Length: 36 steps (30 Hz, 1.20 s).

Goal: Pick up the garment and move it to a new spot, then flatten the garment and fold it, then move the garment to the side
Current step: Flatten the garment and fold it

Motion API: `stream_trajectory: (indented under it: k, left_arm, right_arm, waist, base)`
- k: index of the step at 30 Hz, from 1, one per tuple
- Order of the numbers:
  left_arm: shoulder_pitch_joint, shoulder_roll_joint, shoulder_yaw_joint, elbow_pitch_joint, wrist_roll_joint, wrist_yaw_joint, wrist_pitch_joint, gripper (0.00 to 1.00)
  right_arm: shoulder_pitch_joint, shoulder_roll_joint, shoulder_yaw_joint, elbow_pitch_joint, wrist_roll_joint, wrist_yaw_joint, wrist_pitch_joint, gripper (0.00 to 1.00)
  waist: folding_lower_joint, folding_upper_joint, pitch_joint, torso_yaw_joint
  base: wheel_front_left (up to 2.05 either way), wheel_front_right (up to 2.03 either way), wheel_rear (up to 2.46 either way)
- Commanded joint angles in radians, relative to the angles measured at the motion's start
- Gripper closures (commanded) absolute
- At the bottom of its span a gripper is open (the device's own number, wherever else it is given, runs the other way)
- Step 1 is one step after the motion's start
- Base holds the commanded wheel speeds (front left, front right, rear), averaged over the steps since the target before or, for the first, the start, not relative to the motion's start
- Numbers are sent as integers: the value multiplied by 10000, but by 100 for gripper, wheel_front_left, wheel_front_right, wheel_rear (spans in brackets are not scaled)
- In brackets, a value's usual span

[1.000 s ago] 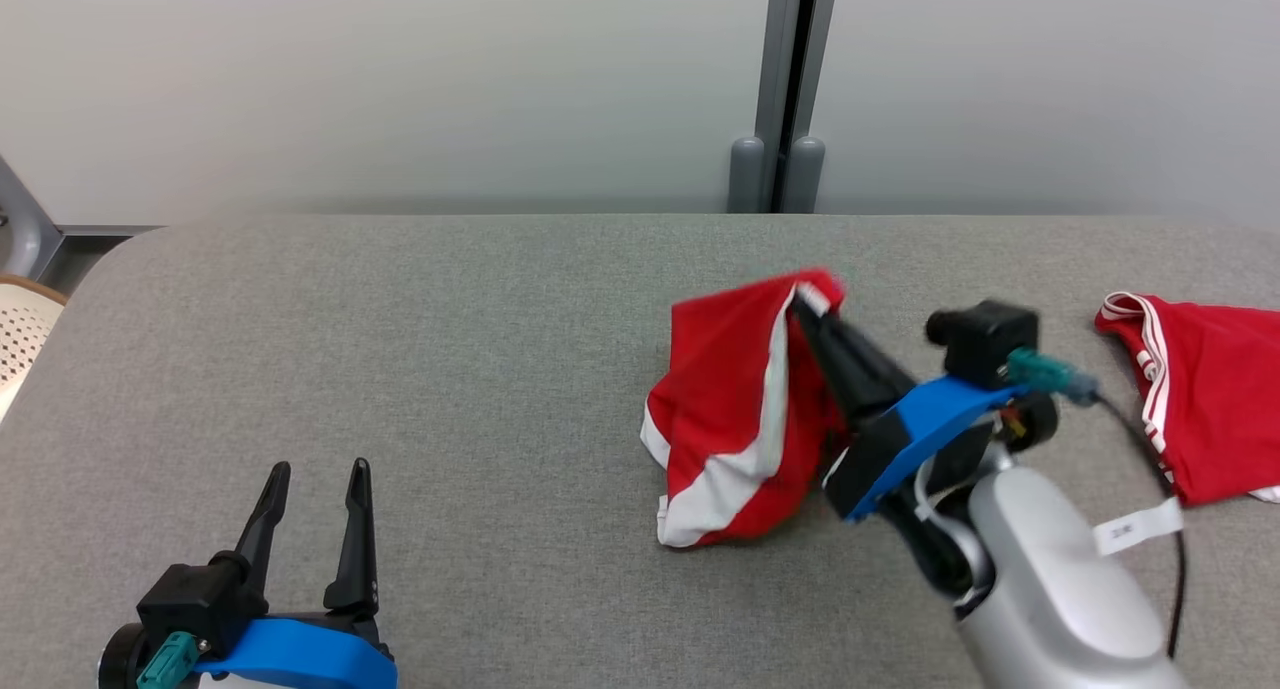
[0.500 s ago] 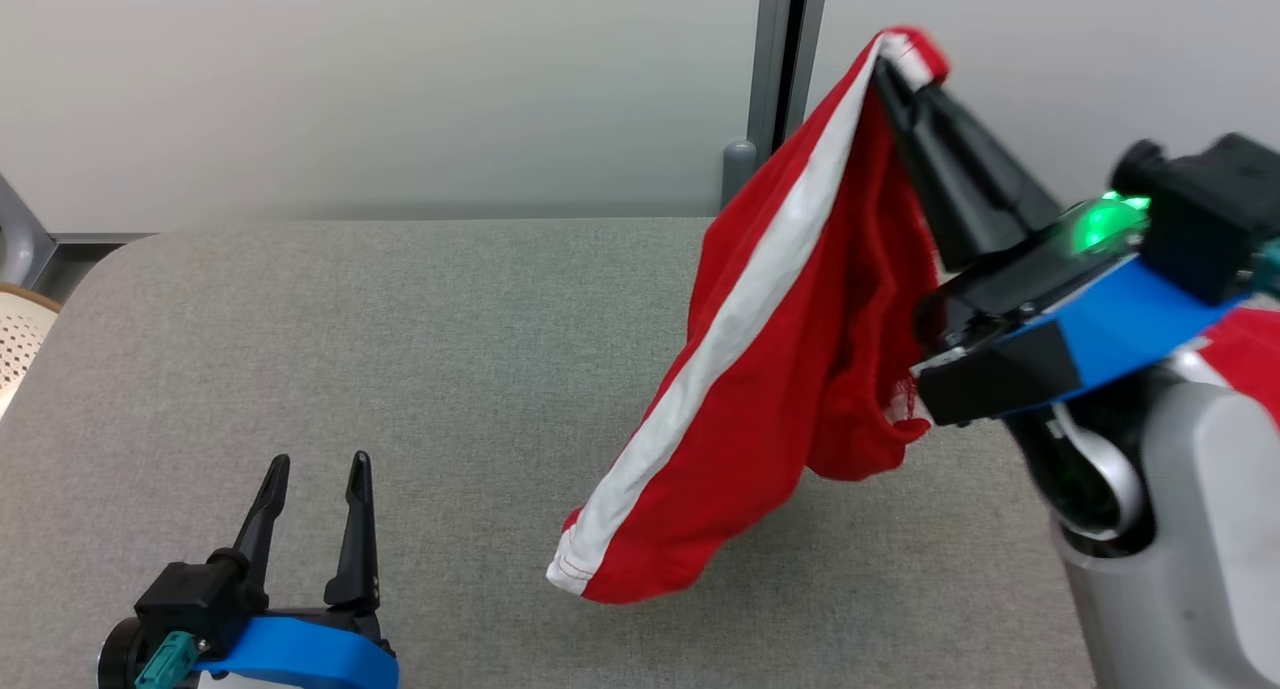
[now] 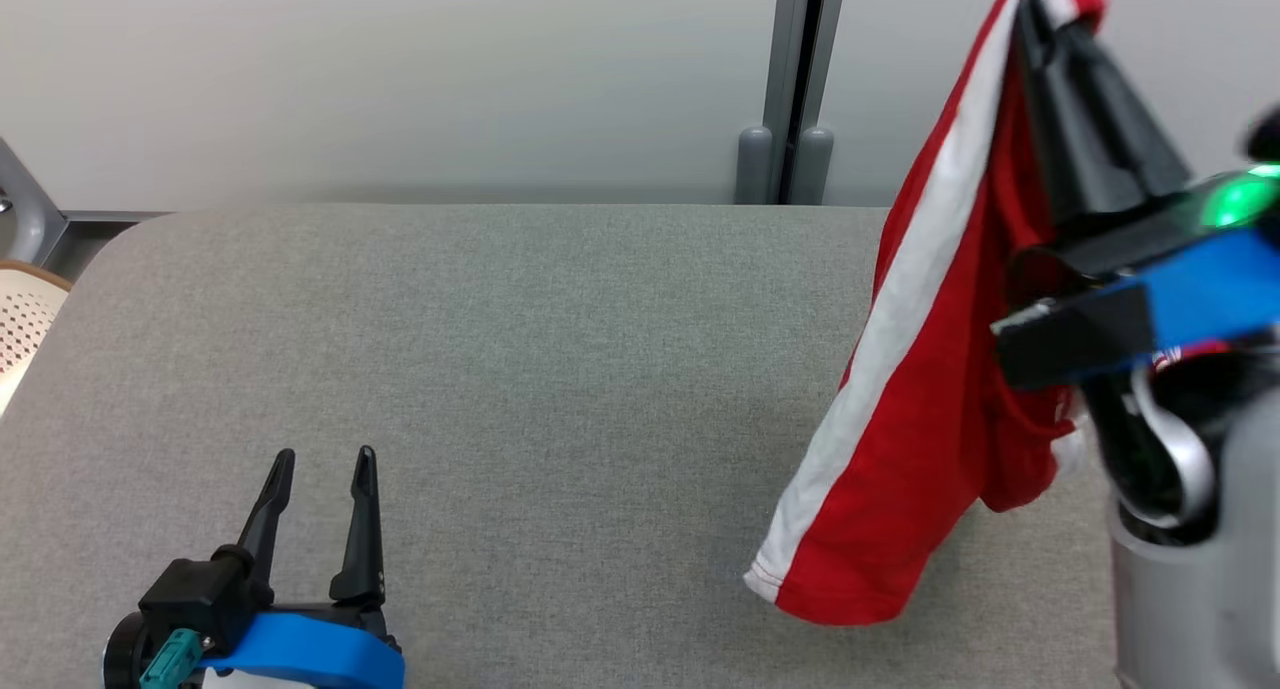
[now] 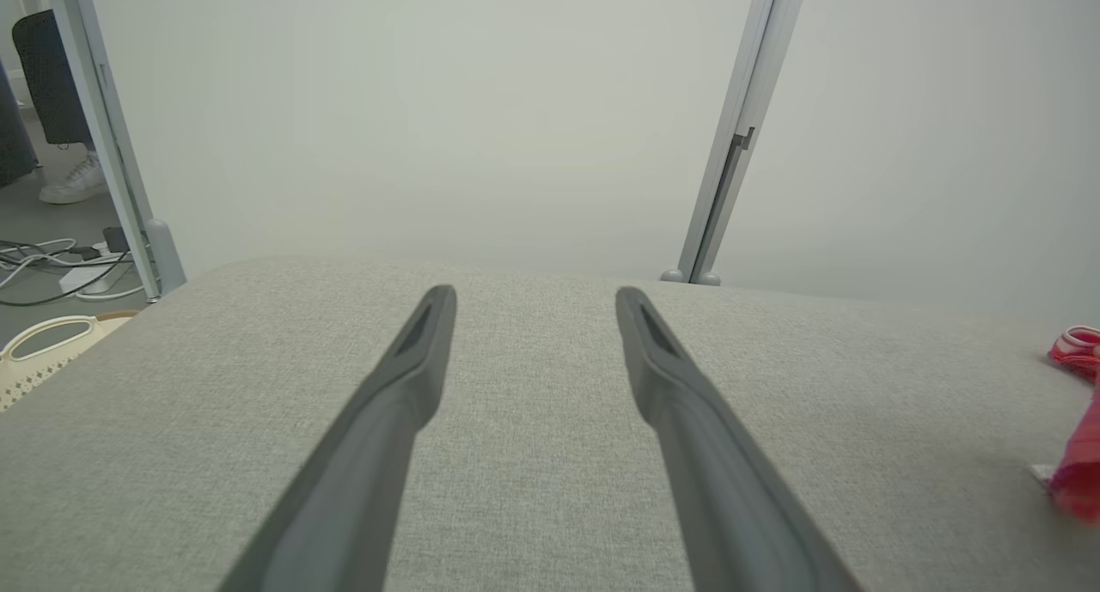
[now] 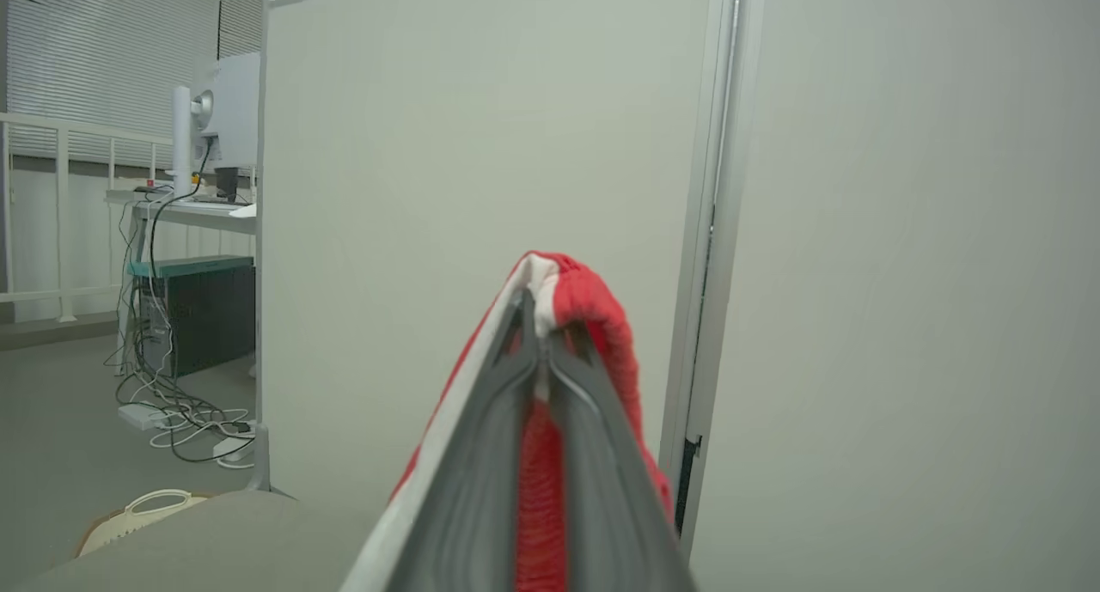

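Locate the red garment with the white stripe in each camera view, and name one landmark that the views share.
Head view: the red garment hangs at the right, pinched at its top by the right gripper.
Left wrist view: the red garment is a sliver at the right edge.
Right wrist view: the red garment is in the centre, draped over the closed tips.
Shared landmark: the grey post between the wall panels, also seen at and.

Garment [image 3: 920, 419]: bearing no readable text or brand
Right gripper [image 3: 1035, 14]: showing no legible label or number
Left gripper [image 3: 325, 453]: carrying no legible marking either
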Motion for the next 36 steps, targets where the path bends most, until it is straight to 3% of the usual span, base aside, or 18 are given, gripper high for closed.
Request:
stream_trajectory:
  k: [1,9,10,11,12,13,18,22,30,36]
  left_arm:
    - [-221,-24,-35,6,-24,-26,-67,0]
    - [-665,-217,-315,309,38,-238,-151,0]
    - [-703,-220,-340,358,46,-246,-156,0]
    - [-737,-223,-360,396,42,-270,-153,0]
    - [-737,-223,-360,396,42,-270,-153,0]
    - [-765,-226,-376,439,42,-292,-154,0]
    - [-689,-176,-408,607,0,-325,-178,0]
    - [-518,-136,-405,670,-57,-308,-192,0]
    - [-268,-91,-388,622,-121,-198,-226,0]
    - [-154,-56,-236,678,-239,-133,-268,0]
  right_arm:
    - [-67,39,22,889,-43,6,47,100]
    - [-426,24,819,6608,565,6,-818,100]
    - [-408,25,912,7108,649,6,-978,87]
    - [-363,27,965,7522,665,6,-1121,34]
    - [-363,27,965,7522,665,6,-1121,34]
    - [-308,24,1007,7893,723,6,-1246,0]
    - [-17,24,1034,9047,1004,6,-1736,0]
    - [357,26,1217,9014,1289,6,-2061,0]
    - [2177,-31,552,6279,643,6,-3462,0]
    - [3892,-77,-125,4213,132,6,-3796,0]
  waist:
    - [0,0,80,30]
    - [0,0,465,444]
    - [0,0,485,485]
    - [0,0,497,520]
    - [0,0,497,520]
    - [0,0,500,540]
    - [0,0,380,456]
    - [0,0,148,258]
    - [0,0,-157,-241]
    - [0,0,-210,-637]
  base:
    - [0,0,0]
    - [0,0,0]
    - [0,0,0]
    - [0,0,0]
    - [0,0,0]
    - [0,0,0]
    - [0,0,0]
    - [0,0,0]
    - [0,0,0]
    - [0,0,0]
